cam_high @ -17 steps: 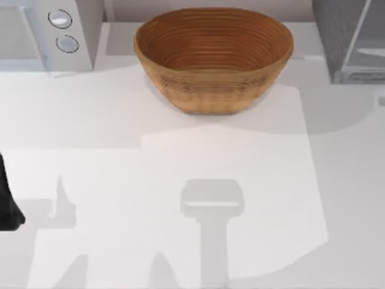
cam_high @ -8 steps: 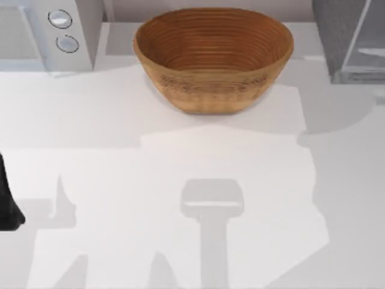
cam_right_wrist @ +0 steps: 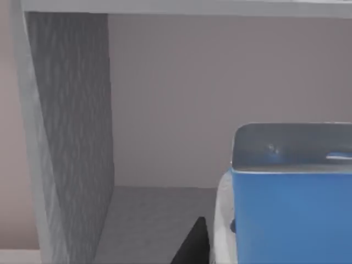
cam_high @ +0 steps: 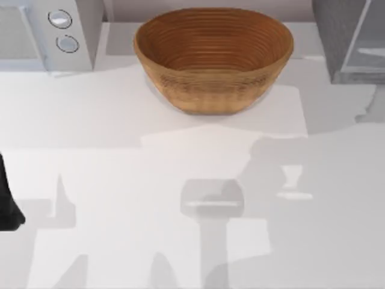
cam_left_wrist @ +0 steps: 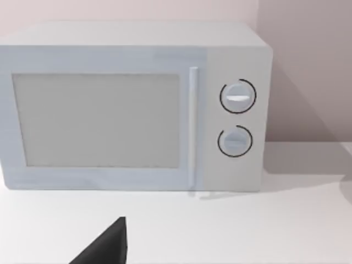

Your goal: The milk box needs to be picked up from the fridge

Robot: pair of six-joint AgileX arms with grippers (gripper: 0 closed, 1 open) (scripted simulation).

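Reaching step: the right claw [cam_right_wrist: 193,245] is inside the fridge [cam_right_wrist: 69,137], beside the milk box [cam_right_wrist: 291,212]; grip state unclear. Next, close on it.

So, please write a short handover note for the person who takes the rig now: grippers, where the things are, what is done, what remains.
Left arm: parked at the table's left edge; its gripper faces the light grey appliance with two dials.
Right arm: its wrist view looks into the fridge; one dark fingertip shows beside the milk box. Whether the fingers are open or shut cannot be told.
Things: the fridge stands at the table's far right corner, the woven bowl at the far middle.
Done: the right arm has reached the fridge.
Left: grasp the milk box and bring it out.
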